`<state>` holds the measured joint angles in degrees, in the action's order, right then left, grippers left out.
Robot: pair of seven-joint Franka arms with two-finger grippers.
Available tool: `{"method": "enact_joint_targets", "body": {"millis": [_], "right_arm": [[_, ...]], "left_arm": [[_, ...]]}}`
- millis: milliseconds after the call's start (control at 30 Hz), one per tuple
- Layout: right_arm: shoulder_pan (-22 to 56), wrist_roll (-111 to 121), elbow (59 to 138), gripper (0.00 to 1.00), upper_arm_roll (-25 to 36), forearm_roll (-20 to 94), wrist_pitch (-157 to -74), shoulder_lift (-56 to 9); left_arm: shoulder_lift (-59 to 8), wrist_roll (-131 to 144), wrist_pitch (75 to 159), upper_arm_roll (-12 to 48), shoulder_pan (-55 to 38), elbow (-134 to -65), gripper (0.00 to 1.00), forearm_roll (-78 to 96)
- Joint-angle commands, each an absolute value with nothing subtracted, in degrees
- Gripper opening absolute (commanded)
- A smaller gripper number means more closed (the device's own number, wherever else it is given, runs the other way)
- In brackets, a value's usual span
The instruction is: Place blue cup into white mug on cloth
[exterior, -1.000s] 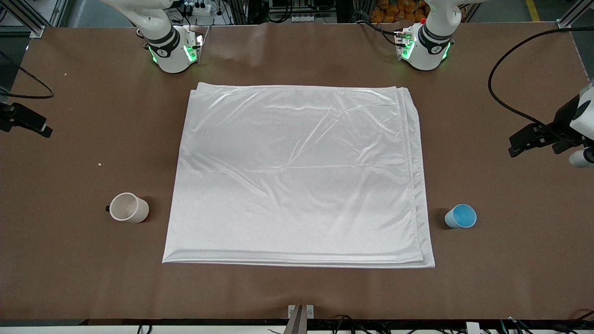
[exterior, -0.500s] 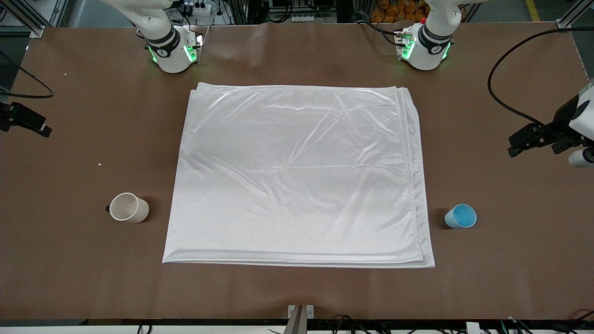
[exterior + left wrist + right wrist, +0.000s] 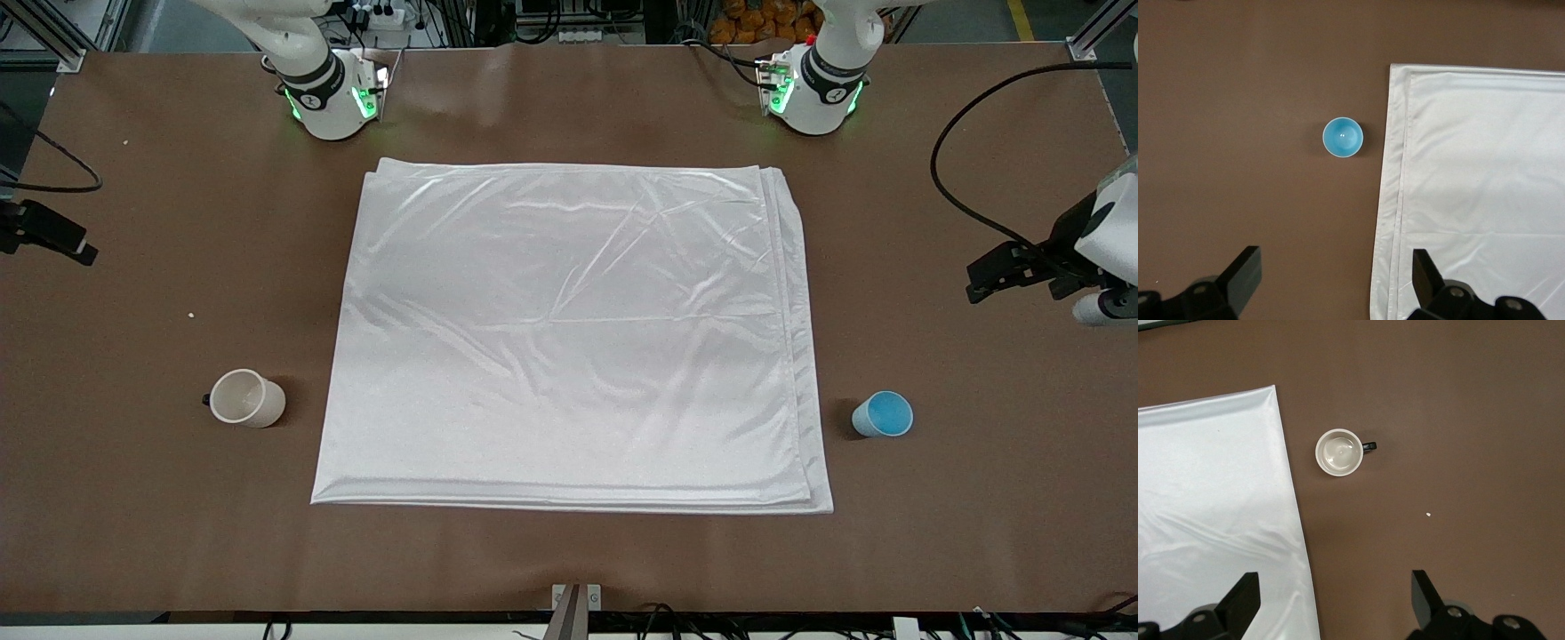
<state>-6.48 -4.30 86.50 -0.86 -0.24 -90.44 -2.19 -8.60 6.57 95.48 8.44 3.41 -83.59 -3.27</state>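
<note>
The blue cup (image 3: 883,414) stands upright on the bare brown table beside the cloth (image 3: 569,333), toward the left arm's end. The white mug (image 3: 246,398) stands upright beside the cloth toward the right arm's end, its dark handle pointing away from the cloth. Nothing lies on the cloth. My left gripper (image 3: 1335,257) hangs open high over the table at the cloth's edge, well apart from the blue cup (image 3: 1343,137). My right gripper (image 3: 1335,580) hangs open high over the cloth's edge (image 3: 1211,507), well apart from the mug (image 3: 1338,453). Both hold nothing.
The two arm bases (image 3: 333,98) (image 3: 813,89) stand at the table's edge farthest from the front camera. A black cable (image 3: 956,178) loops above the table at the left arm's end. A small white crumb (image 3: 190,314) lies farther from the front camera than the mug.
The left hand has drifted slightly downward. The cups, the cloth and the right hand have barely moved.
</note>
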Motion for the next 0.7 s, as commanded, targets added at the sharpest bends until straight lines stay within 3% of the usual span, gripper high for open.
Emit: {"method": "enact_joint_targets", "body": {"millis": [0,667], "right_arm": [[-6.86,-4.48,86.4,1.0,-1.14,-0.97,-90.79,-2.37],[-8.7,-0.01,88.07,1.0,-1.14,-0.97,-92.55,-3.69]], "left_arm": [[-7.65,5.27,99.66,8.61,4.04,-88.41,1.0,-3.08],[-9.05,5.27,112.84,8.61,5.27,-98.61,1.0,-6.24]]}}
